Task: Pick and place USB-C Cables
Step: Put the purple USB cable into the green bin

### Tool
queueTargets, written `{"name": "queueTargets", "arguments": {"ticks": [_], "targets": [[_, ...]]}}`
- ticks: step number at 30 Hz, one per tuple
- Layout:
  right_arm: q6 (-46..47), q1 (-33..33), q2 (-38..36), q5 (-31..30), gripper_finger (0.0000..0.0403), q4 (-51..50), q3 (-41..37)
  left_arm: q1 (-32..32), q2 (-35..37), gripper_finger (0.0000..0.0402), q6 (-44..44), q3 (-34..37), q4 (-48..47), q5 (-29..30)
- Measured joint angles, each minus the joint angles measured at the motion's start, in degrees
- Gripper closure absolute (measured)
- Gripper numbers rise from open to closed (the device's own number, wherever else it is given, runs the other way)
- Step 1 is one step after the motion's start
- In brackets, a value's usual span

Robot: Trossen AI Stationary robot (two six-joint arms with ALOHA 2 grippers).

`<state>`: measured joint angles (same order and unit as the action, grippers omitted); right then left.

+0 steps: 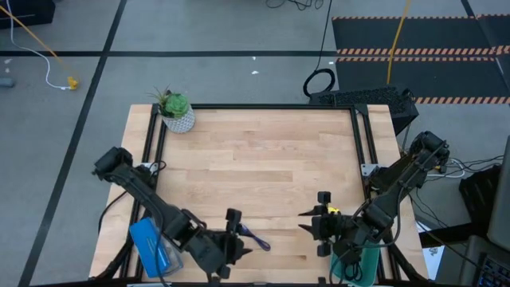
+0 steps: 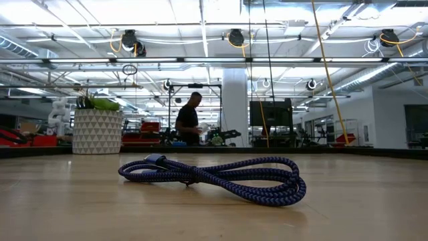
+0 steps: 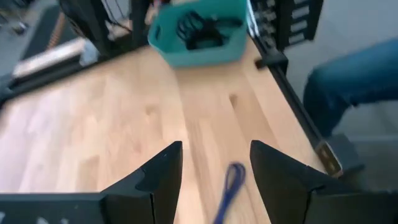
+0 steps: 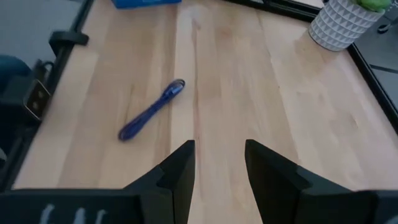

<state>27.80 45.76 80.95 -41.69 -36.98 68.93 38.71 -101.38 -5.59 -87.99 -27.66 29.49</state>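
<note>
You have the blue-purple USB-C cable [image 1: 255, 239] lying loose on the wooden table [image 1: 263, 159] near its front edge, just beside your left gripper [image 1: 233, 233], whose fingers are spread and empty. Dark cables [image 3: 200, 30] sit in the teal tray [image 3: 199, 51]. Your right gripper [image 1: 319, 215] hovers nearby, fingers parted.

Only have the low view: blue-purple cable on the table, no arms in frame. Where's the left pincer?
Observer: Left pincer is open, with the blue-purple cable lying just ahead of its fingers.
Operator: Right arm?
Observer: Right pincer is open too, holding nothing, off to the cable's other side.
Operator: Other cables?
Observer: Dark cables already lie in the teal tray, under the right arm.
</note>
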Motion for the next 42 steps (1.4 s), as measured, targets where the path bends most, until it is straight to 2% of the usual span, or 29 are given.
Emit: {"name": "queueTargets", "arguments": {"ticks": [7,13,20,25,34,42], "targets": [[0.0,-0.7,0.0,1.2,0.0271,2.5,0.0,0.6,-0.6,0.0211,-4.0,-0.4,-3.5,-1.4],[0.0,-1.2,0.0,4.5,0.0271,2.5,0.0,0.3,-0.7,0.0211,-5.0,-0.6,-3.9,-4.0],[-0.2,-1.3,0.0,4.5,0.0271,1.7,0.0,-0.2,-0.9,0.0211,-3.8,-0.6,-7.4,-5.1],[-0.2,-1.3,0.0,6.0,0.0271,1.5,0.0,-0.4,-4.9,0.0205,-3.7,-0.7,-6.8,-5.3],[-1.1,-1.3,0.0,7.5,0.0271,1.5,0.0,-2.2,-13.9,0.014,-3.7,-0.6,-0.5,-5.6],[-0.3,-1.3,0.0,7.5,0.0271,1.2,0.0,-3.1,-17.6,0.0133,-7.0,-0.6,0.9,-7.4]]}}
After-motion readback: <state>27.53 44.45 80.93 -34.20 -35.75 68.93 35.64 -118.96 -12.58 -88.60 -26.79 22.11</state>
